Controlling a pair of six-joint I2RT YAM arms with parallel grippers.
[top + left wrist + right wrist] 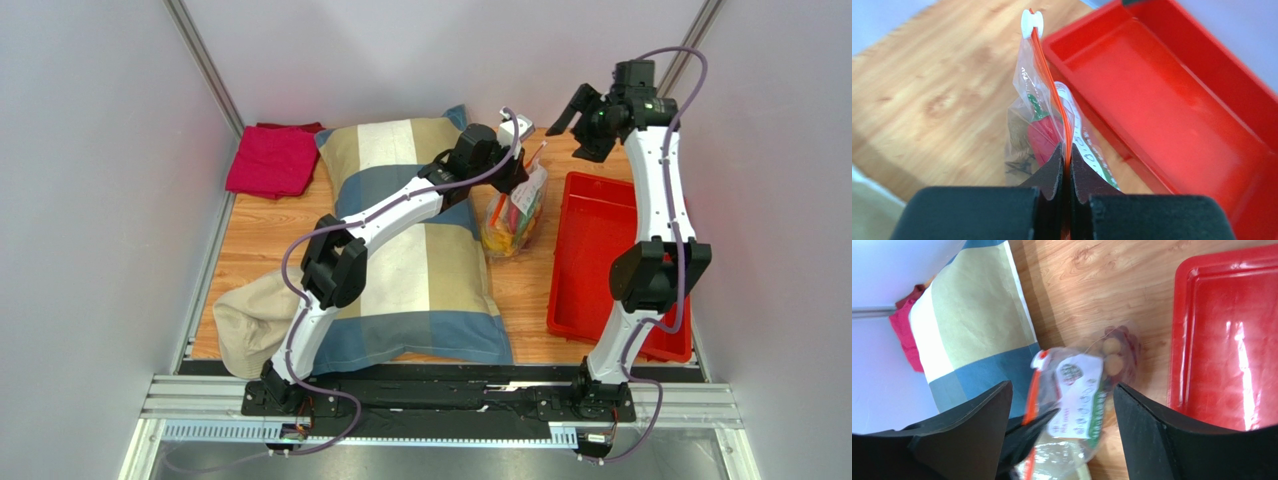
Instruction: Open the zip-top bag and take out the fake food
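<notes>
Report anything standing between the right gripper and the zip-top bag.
Nothing visible does. The open right gripper hangs over the zip-top bag; the left gripper pinches its zip strip, leaving the white slider exposed.

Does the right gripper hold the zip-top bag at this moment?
No: the right gripper is open, its fingers spread wide, and the zip-top bag touches neither of them.
</notes>
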